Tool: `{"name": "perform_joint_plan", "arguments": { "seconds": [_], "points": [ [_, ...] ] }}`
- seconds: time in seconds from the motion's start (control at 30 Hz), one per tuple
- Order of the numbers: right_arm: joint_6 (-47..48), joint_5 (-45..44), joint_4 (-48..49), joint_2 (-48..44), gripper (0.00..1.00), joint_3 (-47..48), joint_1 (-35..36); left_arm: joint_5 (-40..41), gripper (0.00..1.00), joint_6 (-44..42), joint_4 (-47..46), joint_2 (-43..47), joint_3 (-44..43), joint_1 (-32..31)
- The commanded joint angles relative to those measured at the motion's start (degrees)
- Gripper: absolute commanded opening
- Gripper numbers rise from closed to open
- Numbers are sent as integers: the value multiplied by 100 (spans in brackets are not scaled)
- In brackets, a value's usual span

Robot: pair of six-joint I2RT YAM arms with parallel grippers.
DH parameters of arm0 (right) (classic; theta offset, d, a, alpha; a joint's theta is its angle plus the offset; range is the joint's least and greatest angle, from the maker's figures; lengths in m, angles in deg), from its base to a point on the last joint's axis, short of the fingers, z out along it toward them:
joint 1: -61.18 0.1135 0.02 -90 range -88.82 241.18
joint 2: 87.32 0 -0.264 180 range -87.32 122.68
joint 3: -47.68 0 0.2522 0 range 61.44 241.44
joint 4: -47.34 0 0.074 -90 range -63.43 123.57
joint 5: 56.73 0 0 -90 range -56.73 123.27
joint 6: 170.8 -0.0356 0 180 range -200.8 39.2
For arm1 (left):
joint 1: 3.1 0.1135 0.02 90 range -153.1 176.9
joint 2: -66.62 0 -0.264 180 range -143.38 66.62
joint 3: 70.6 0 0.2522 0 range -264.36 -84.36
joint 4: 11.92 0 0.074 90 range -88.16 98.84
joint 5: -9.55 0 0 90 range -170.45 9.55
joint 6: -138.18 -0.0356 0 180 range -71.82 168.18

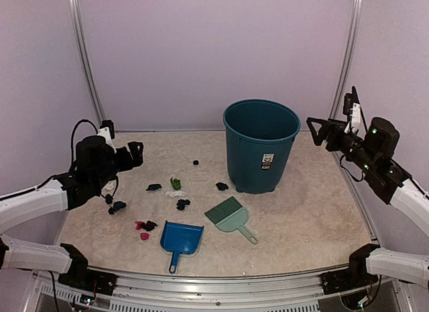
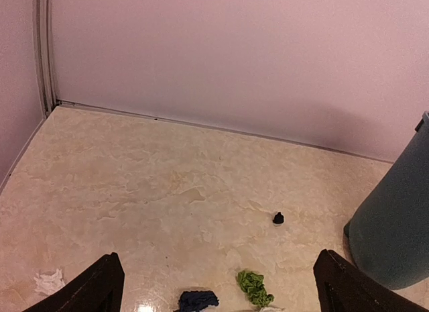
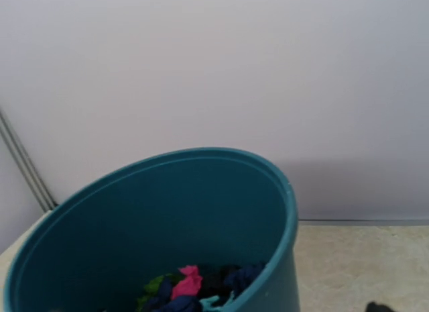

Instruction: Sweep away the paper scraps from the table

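Beige desk (image 1: 315, 218) under us, and the paper scraps (image 1: 183, 204) are strewn over its left half, in a loose band running from the near left toward the foot of the teal bin (image 1: 260, 145). Mostly dark bits, we note, with a couple of pink ones nearest the front, one green, two white, all tiny and crumpled.

Up on the left, the left end effector (image 1: 136, 153) hovers over the band's far-left side, jaws spread wide, nothing between them. Its wrist view puts the green scrap (image 2: 255, 287) and the dark blue scrap (image 2: 198, 300) just ahead and below. So the litter lies to the right of it and nearer the front, and that arm is clearly the closer one.

Across the way, the right end effector (image 1: 315, 127) hangs high beside the bin, equally wide and empty, well apart from the scraps.

Between the arms lie the blue dustpan (image 1: 181, 238), handle toward the near edge, and the green brush (image 1: 231, 217), its long axis running from bristles at far left to handle at near right. We reckon those tools come first.
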Motion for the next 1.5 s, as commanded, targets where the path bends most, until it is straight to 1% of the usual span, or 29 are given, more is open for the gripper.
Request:
{"name": "perform_joint_plan", "arguments": {
  "seconds": [0.0, 0.1, 0.2, 0.43, 0.6, 0.7, 0.87, 1.03, 1.1, 1.23, 1.47],
  "points": [
    [-102, 326, 201, -450, 98, -282, -14, 231, 99, -7, 152, -155, -203, -191],
    [-204, 799, 300, -728, 98, -568, -9, 249, 99, -3, 188, -186, -230, -321],
    [-237, 1179, 493, -841, 97, -925, 177, 323, 99, -7, 226, -206, -231, -425],
    [142, 881, -148, -281, 91, -1010, 1191, 446, 99, 40, 364, -189, -240, -658],
    [296, 764, -275, -98, 88, -1417, 1778, 559, 99, 90, 490, -108, -132, -798],
    [332, 561, -332, 281, 86, -1436, 2200, 548, 99, 128, 539, -123, -108, -827],
    [422, -33, -303, 1050, 85, -1420, 2976, 557, 99, 159, 567, -120, -37, -944],
    [552, -500, -376, 2109, 83, -1170, 3639, 564, 99, 182, 621, -108, 24, -984],
    [575, -547, -375, 2510, 82, -1076, 3869, 586, 99, 186, 652, -95, 24, -1013],
    [492, -604, -416, 3138, 80, -909, 4139, 627, 99, 195, 688, -31, 65, -1044],
    [320, -1055, -508, 3767, 76, -823, 4419, 650, 99, 236, 688, 16, 148, -1071]
  ]
}}
